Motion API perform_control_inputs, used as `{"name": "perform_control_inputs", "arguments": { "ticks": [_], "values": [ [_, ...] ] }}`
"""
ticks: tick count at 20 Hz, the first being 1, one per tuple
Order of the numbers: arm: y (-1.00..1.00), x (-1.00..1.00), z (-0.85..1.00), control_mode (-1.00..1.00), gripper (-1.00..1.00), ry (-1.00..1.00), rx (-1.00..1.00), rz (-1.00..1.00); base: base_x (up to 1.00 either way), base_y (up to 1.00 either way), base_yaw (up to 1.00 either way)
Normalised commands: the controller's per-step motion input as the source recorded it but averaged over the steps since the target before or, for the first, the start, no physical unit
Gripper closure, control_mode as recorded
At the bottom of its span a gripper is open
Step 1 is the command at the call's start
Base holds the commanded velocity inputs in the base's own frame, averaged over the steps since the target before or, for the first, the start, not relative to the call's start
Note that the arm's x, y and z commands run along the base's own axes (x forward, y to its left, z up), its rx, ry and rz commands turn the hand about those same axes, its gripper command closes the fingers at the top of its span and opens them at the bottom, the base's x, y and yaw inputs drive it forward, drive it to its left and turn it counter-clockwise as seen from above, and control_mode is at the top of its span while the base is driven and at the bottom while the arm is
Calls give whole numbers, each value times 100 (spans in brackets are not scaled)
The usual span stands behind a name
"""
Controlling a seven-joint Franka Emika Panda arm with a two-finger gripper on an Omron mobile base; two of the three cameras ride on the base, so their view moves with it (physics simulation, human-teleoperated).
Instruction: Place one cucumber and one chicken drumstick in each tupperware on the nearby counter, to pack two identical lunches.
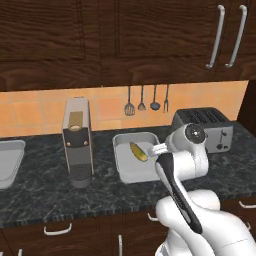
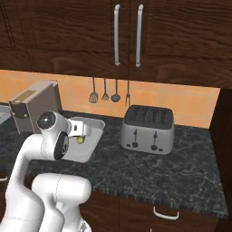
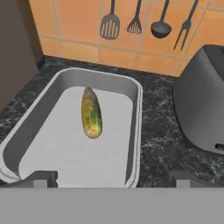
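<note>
Fingers (image 3: 112, 177) hang spread and empty over the tupperware (image 3: 135, 131) near the worktop's back edge; its cucumber (image 3: 91, 113) is in, the drumstick remains.

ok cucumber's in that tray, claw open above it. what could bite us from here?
1. The tupperware holds the cucumber and no drumstick; leaving it so means an incomplete lunch.
2. The toaster stands close on one side and the coffee machine on the other, so a wide swing of the arm out could clip either.
3. The open claw hangs well above the tray's rim; dipping low might nudge the tray.
</note>
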Motion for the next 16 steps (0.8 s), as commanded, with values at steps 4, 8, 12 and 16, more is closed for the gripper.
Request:
{"name": "perform_control_inputs", "arguments": {
  "ticks": [4, 8, 12, 16],
  "values": [
    [-1, -100, 61, -100, -100, -8, 1, 0, 0, 0, 0],
    [0, -100, 22, -100, -100, -5, 0, 0, 0, 0, 0],
    [0, 0, 0, 100, -100, 0, 0, 0, -100, -1, 0],
    [0, 0, 0, 100, -100, 0, 0, 0, -100, -31, -4]
  ]
}}
